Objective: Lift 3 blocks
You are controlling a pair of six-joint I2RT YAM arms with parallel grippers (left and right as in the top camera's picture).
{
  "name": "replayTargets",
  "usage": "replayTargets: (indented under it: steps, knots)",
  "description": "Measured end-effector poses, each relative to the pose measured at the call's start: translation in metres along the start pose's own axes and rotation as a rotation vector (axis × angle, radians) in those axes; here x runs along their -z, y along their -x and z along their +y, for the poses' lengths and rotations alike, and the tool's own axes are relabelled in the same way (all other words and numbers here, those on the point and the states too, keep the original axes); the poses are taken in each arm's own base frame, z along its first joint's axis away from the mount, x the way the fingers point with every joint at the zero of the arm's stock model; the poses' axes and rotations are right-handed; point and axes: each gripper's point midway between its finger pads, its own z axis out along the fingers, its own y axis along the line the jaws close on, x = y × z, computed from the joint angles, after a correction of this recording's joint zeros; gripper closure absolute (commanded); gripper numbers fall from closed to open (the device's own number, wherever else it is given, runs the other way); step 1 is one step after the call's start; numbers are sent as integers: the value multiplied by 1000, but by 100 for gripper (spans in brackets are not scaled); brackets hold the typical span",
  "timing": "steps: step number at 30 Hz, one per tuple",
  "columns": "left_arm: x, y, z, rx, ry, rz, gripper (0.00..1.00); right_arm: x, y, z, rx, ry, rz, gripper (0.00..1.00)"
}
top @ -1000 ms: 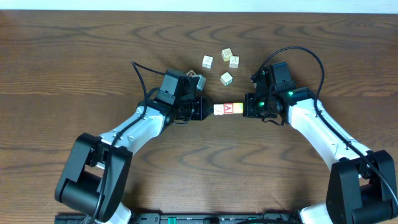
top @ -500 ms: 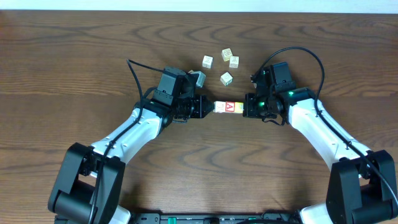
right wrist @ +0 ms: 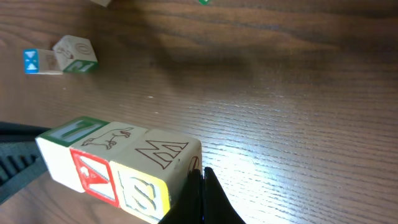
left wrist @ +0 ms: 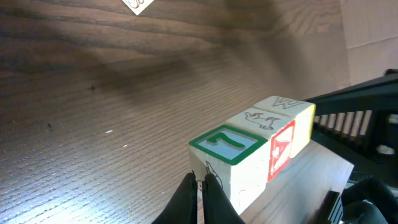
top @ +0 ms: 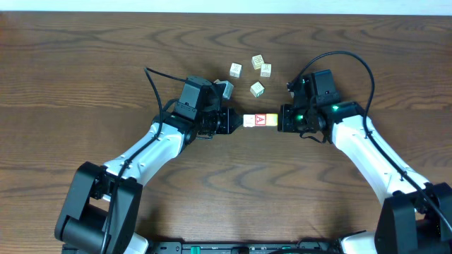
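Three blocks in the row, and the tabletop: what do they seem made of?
Three blocks: likely pale wood, matte, with printed red, green and yellow faces and line drawings. Tabletop: dark brown wood or wood-look laminate, slight sheen; grain lines and a glare patch show.

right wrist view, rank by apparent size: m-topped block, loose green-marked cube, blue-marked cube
1. M-topped block, largest, though nearest the camera.
2 and 3. green-marked cube and blue-marked cube look about alike, far off; not ranked.
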Motion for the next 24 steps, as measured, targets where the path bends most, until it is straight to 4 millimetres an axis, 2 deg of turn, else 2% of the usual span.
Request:
replayTargets:
  steps: [24]
  knots:
    - [0, -1, 0, 2, 2, 1, 93, 1, 0, -1, 0, -9, 0, 99]
